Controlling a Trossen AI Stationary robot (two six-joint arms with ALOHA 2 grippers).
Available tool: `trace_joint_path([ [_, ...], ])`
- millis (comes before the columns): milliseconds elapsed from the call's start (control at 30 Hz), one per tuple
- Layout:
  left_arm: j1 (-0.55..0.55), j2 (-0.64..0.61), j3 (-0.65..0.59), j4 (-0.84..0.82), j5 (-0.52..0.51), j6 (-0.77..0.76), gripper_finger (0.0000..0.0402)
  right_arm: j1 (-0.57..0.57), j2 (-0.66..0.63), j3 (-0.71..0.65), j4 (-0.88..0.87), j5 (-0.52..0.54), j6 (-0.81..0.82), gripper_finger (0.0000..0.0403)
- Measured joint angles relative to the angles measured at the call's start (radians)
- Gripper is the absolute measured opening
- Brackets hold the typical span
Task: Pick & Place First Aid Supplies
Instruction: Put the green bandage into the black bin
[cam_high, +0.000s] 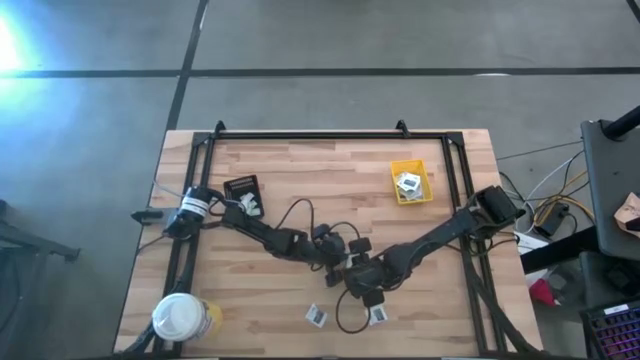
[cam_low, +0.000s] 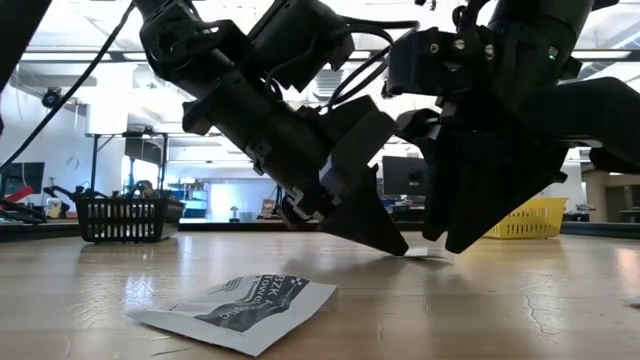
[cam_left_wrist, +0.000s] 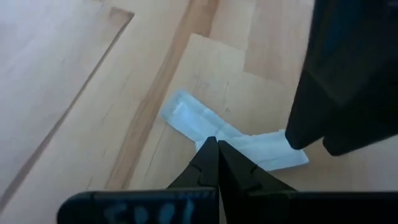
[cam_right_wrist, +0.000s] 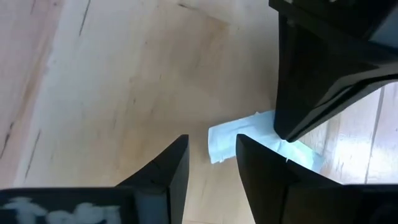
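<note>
- Nearest in the low view, a square packet (cam_low: 235, 308) with a dark printed centre is seen flat on the desk (cam_low: 520, 300), untouched; two such packets (cam_high: 316, 315) lie near the front edge in the high view.
- Behind it, at mid-desk, a narrow pale strip (cam_left_wrist: 239, 138) lies flat on the wood, and both arms are bent over it.
- The left gripper (cam_left_wrist: 216, 149) is seen with its fingers pressed together into a single point, the tip resting on the strip (judged to be pinning it so it cannot slide).
- The right gripper (cam_right_wrist: 211, 149) is held with its fingers parted, a gap showing between them; one strip end lies just ahead of that gap. Nothing is held by it.
- The pinning is judged a help for a thin flat strip that is hard to lift off wood.
- Farther back on the right, a yellow bin (cam_high: 411, 182) already holds packets; likely the drop place for the square packets.
- A black tray (cam_high: 242, 190) sits far left; a white-lidded tub (cam_high: 180, 317) sits at the near left corner.
</note>
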Motion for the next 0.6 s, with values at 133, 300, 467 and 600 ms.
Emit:
trace_joint_path([
  [133,-0.001,0.000,-0.001,-0.020,0.002,-0.107,0.0000,0.000,0.000,-0.004,0.000,0.000,0.001,0.0129],
  [300,-0.001,0.000,-0.001,-0.026,0.005,-0.167,0.0000,-0.002,0.000,-0.028,0.011,0.000,0.001,0.0126],
  [467,-0.002,0.000,-0.001,-0.028,0.004,-0.232,0.0000,-0.002,-0.002,-0.057,0.058,0.000,0.004,0.0121],
  [600,-0.002,0.000,-0.003,-0.033,-0.002,-0.283,0.0000,-0.002,-0.002,-0.064,0.076,0.020,0.023,0.0122],
])
